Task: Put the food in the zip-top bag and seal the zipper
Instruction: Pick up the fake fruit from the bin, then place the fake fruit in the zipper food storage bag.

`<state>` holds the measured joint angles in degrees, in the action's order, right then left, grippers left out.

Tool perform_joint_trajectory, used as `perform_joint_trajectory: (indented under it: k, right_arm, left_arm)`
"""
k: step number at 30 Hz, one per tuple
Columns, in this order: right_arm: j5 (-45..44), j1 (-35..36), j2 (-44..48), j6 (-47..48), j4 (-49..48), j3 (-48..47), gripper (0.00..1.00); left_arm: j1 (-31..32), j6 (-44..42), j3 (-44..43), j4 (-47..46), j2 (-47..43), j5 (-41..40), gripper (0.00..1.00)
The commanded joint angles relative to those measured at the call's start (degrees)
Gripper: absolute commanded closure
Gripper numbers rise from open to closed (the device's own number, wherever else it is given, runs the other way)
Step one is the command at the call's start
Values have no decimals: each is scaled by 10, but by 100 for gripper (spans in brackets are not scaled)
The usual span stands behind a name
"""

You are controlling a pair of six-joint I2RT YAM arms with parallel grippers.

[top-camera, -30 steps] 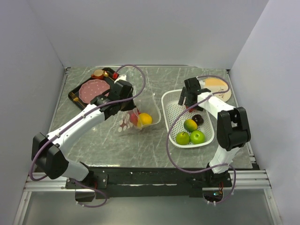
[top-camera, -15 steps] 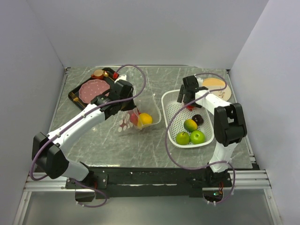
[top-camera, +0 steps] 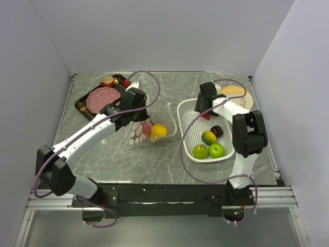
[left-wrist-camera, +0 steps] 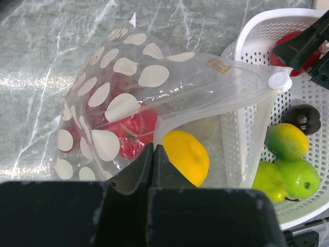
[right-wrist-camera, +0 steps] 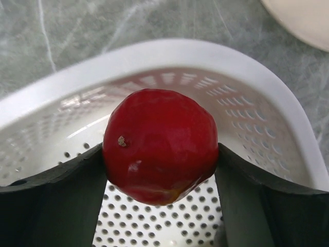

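The zip-top bag [top-camera: 160, 117], clear with white dots, lies between the arms with its mouth toward the basket. It holds a yellow-orange citrus [top-camera: 160, 130] and a large red fruit. My left gripper [top-camera: 140, 115] is shut on the bag's mouth edge [left-wrist-camera: 153, 150]. The zipper strip [left-wrist-camera: 218, 106] runs along the mouth to a white round tab. My right gripper [top-camera: 206, 113] is shut on the red apple [right-wrist-camera: 160, 145], at the far end of the white basket [top-camera: 182, 111]. Two green apples [top-camera: 216, 150], a green-orange citrus [top-camera: 208, 137] and a dark plum [top-camera: 217, 130] lie in the basket.
A black tray [top-camera: 81, 103] at the back left holds the pink dotted plate [top-camera: 100, 96] and the brown round piece [top-camera: 107, 80]. A pale plate [top-camera: 237, 95] sits at the back right, just beyond the basket. Walls enclose the table on three sides.
My right gripper has shifted slightly to the left and farther back at the basket's far end, its fingers now against the red apple. The left arm and bag have not moved.
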<state>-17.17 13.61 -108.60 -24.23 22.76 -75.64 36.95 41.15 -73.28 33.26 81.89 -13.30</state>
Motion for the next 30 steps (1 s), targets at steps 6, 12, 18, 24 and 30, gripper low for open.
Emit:
perform_joint_trajectory:
  k: [6,12,18,24,30]
  right_arm:
    - [25,-5,-11,3,-27,-24,45]
    - [71,-5,49,-7,-65,30,55]
    - [116,-3,162,-30,-93,96,55]
    - [196,4,292,-33,-106,151,54]
    - [296,41,378,-70,-140,190,53]
  left_arm:
    - [1,-9,-28,-6,8,-2,99]
    - [1,-5,-20,-10,5,4,99]
    - [1,-14,-32,-2,12,10,99]
    - [1,-6,-24,-19,12,22,99]
    - [1,-10,-36,-19,26,29,99]
